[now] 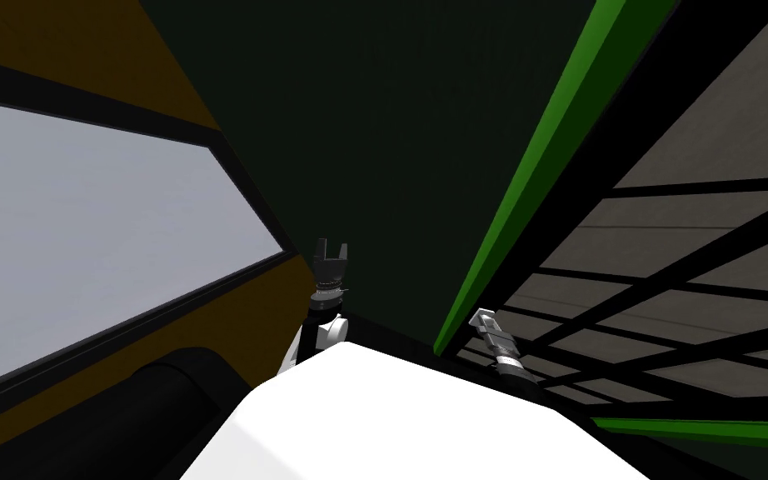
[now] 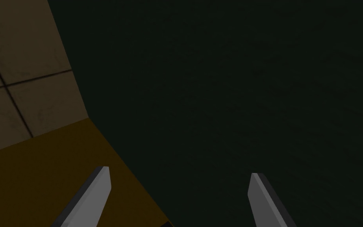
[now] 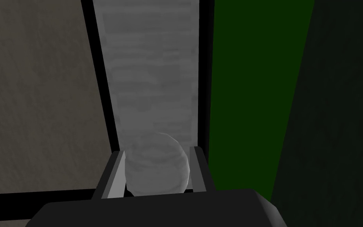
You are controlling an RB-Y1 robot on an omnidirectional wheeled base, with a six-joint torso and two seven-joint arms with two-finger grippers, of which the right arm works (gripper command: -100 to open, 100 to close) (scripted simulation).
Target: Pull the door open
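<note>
A dark green wall (image 1: pixel 391 150) took up the middle of the head view, its bright green edge (image 1: pixel 541 158) slanting up beside the door, a grey panel crossed by black bars (image 1: pixel 690 250). A pale window (image 1: pixel 82 233) set in an ochre wall (image 1: pixel 41 33) lay to the robot's left. The left end effector (image 1: pixel 331 252) was raised in front of the dark green wall near its corner with the ochre one, its fingers (image 2: pixel 98 193) spread wide and holding nothing. The right end effector (image 1: pixel 482 319) was at the foot of the green edge, and its wrist view showed the two blades pressed against the sides of a round grey knob (image 3: pixel 156 165). The knob sat on a pale grey strip (image 3: pixel 149 59) just beside the green edge. By that showing the grasp was made, so the first part of the job appeared done. How far the door stood from its frame could not be told from these views. The pull itself, drawing the knob back toward the robot so the door swings clear, appeared to be what was left.
</note>
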